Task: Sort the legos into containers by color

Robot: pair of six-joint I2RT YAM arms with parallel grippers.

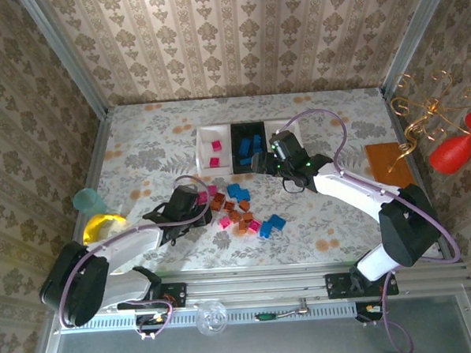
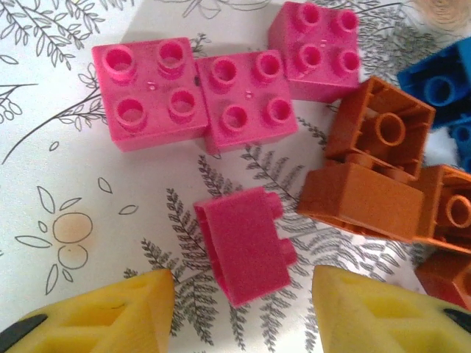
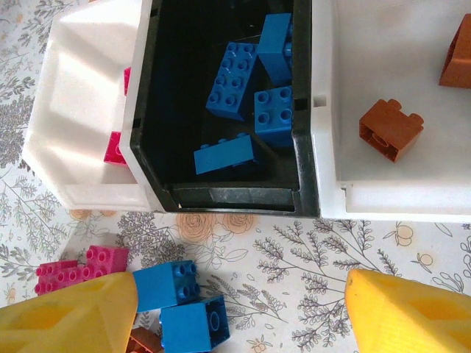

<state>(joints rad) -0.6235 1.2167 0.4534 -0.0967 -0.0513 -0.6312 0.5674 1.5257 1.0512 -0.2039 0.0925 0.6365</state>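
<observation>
Three trays stand in a row on the flowered worktop, their walls touching: a left white tray, a black tray and a right white tray. Seen from the right wrist, the black tray holds four blue bricks, the right white tray has two orange-brown bricks, and the left white tray has two pink bricks, partly hidden by its wall. A loose pile of mixed bricks lies on the worktop in front of the trays, between the two arms. Close up from the left wrist, it includes three studs-up pink bricks side by side, one tipped pink brick lying on its side, and at least four loose orange-brown bricks crowded just beside it on the right. A teal cup and an orange-brown mat sit well apart at opposite edges. The left claw is closing, with a yellow finger on each side of the tipped pink brick and a gap showing on both sides. The right claw is spread wide and empty over the worktop just in front of the black tray.
</observation>
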